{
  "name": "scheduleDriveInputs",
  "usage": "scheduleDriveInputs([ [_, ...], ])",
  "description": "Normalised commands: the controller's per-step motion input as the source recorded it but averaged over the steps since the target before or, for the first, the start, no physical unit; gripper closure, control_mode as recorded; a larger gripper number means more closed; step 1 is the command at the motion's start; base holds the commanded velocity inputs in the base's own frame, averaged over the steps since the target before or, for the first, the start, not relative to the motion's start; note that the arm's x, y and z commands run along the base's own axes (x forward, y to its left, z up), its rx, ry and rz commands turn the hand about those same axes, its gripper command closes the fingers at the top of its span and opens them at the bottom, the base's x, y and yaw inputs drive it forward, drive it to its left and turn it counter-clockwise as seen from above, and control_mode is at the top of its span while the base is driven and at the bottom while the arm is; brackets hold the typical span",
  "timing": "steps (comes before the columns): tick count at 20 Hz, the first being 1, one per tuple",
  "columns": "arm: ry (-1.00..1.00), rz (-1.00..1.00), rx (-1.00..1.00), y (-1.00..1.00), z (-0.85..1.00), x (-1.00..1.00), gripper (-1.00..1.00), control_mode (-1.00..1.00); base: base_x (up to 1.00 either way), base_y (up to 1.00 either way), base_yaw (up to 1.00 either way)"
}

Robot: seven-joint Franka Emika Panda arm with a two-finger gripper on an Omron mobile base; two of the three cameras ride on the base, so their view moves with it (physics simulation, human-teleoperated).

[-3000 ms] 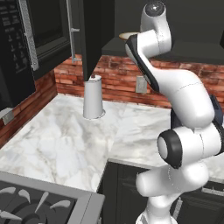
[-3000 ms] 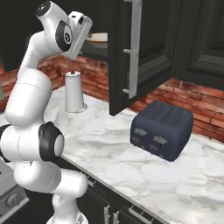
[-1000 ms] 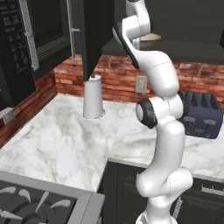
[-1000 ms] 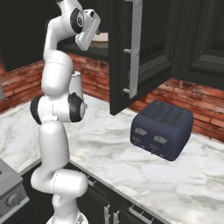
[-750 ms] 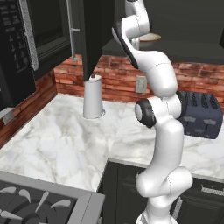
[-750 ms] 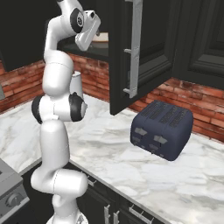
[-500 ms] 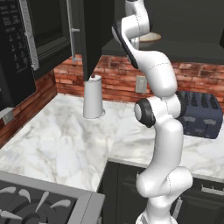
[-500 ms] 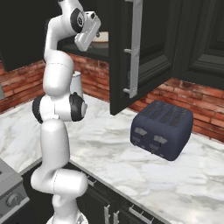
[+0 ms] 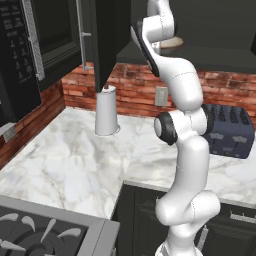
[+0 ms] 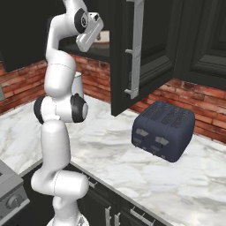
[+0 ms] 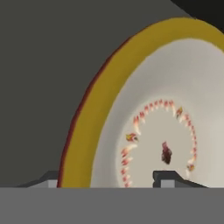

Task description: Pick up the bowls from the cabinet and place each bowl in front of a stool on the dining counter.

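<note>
Arm now stretched tall, no longer bent low in front of the cabinet (image 10: 132, 53); hand (image 11: 105, 181) is up at the shelf (image 10: 95, 52), right at the cream bowl (image 11: 175, 109). Over the last second arm pose is unchanged, fingers (image 11: 168, 178) narrowing across the bowl's tan rim.

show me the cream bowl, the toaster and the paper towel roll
cream bowl (image 11: 175, 100): hand view, inner wall
toaster (image 10: 164, 128): right base view, top face
paper towel roll (image 9: 106, 112): left base view, side
</note>
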Motion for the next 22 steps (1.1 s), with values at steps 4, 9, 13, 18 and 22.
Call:
scheduleDriveInputs([
  [4,0.0,0.0,0.05,0.0,-0.18,0.05,1.0,-1.0,0.0,0.0,0.0],
  [9,-0.01,0.0,0.01,0.0,-0.06,0.02,1.0,-1.0,0.0,0.0,0.0],
  [13,-0.14,0.0,0.0,0.0,0.0,-0.19,1.0,-1.0,0.0,0.0,0.0],
  [18,-0.14,0.0,0.0,0.0,-0.01,-0.42,1.0,-1.0,0.0,0.0,0.0],
  [22,-0.1,0.0,0.0,0.0,-0.23,-0.23,1.0,-1.0,0.0,0.0,0.0],
])
